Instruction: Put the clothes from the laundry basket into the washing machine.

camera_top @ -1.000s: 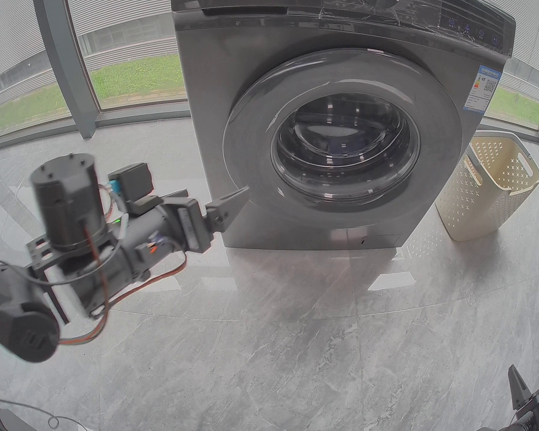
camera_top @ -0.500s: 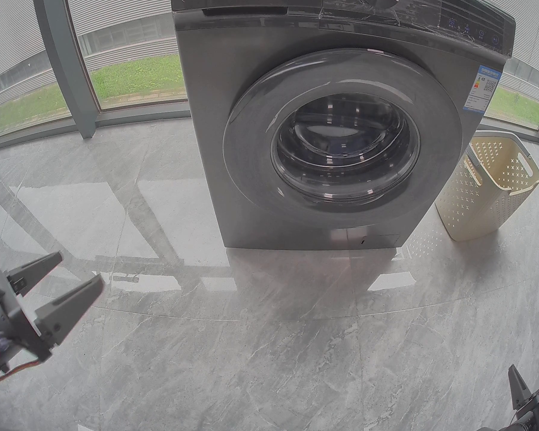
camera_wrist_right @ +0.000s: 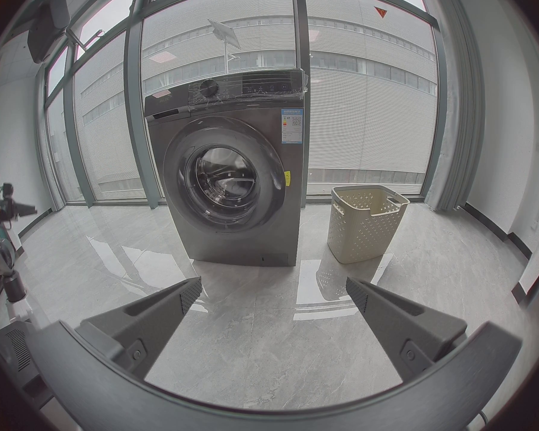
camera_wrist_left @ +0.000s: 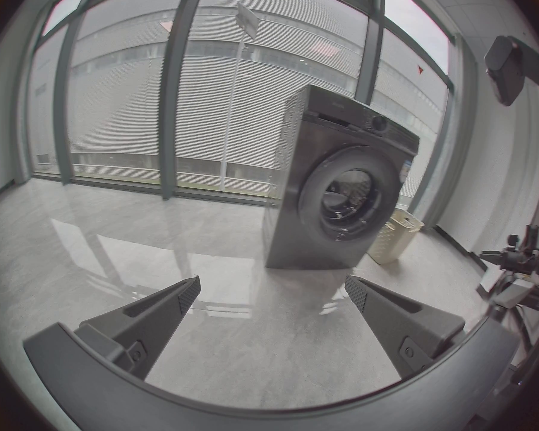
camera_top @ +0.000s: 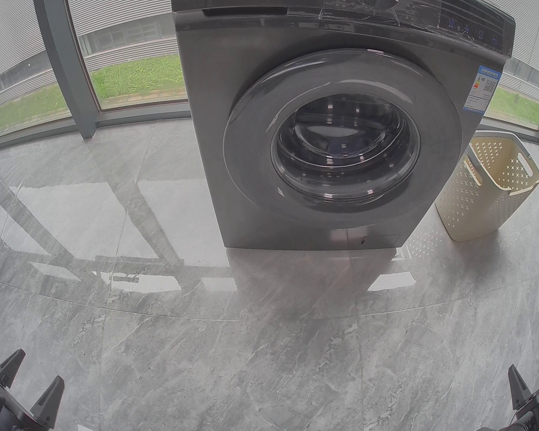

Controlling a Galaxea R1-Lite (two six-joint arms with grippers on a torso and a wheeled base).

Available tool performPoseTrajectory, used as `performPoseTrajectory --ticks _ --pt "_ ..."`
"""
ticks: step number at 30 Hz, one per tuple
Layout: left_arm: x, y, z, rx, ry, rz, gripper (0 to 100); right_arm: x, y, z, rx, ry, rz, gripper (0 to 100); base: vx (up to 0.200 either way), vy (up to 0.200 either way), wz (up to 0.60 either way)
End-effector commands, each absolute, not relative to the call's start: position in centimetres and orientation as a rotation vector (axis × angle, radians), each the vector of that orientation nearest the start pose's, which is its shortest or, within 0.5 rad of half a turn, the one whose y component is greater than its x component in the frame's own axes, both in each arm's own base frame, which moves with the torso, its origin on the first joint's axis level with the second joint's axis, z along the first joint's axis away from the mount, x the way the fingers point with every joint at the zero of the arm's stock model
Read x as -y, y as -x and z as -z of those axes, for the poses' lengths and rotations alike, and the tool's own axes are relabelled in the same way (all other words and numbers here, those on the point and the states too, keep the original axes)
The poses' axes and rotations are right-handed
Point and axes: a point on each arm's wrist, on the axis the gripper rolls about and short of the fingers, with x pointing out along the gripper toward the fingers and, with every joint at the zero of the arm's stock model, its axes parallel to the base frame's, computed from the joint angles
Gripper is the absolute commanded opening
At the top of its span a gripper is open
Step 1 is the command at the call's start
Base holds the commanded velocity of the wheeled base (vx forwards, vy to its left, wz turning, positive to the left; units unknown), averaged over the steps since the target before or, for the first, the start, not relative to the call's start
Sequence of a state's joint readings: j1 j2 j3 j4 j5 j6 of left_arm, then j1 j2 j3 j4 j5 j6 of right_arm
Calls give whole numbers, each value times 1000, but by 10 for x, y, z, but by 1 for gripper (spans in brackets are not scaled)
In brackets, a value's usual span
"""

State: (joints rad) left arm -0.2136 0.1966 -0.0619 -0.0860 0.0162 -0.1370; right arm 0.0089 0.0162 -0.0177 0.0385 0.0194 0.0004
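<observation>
A: Where's the washing machine?
B: On the grey floor by the windows, its round door shut.
A: And the laundry basket?
B: Upright just beside the machine's right side. I can't tell what's inside.
A: Grippers?
B: The left gripper is low at the floor's near left corner and the right gripper at the near right. Both have their fingers spread and hold nothing.
</observation>
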Motion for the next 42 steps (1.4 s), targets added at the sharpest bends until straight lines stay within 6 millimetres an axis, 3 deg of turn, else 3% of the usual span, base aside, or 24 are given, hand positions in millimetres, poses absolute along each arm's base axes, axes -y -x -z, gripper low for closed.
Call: performPoseTrajectory --ticks 1,7,15,26,42 --pt "-2 16 -84 -27 134 43 100 0 24 -76 -23 0 -29 100 0 0 0" --pt "-2 22 -83 36 86 -115 100 0 24 -76 -23 0 -29 100 0 0 0" --pt "1 22 -76 -17 -3 52 100 0 24 -76 -23 0 -28 100 0 0 0" --pt "0 23 -76 -3 14 18 100 0 24 -76 -23 -2 -29 100 0 0 0" --pt "0 23 -76 -3 9 15 100 0 24 -76 -23 0 -29 100 0 -200 0"
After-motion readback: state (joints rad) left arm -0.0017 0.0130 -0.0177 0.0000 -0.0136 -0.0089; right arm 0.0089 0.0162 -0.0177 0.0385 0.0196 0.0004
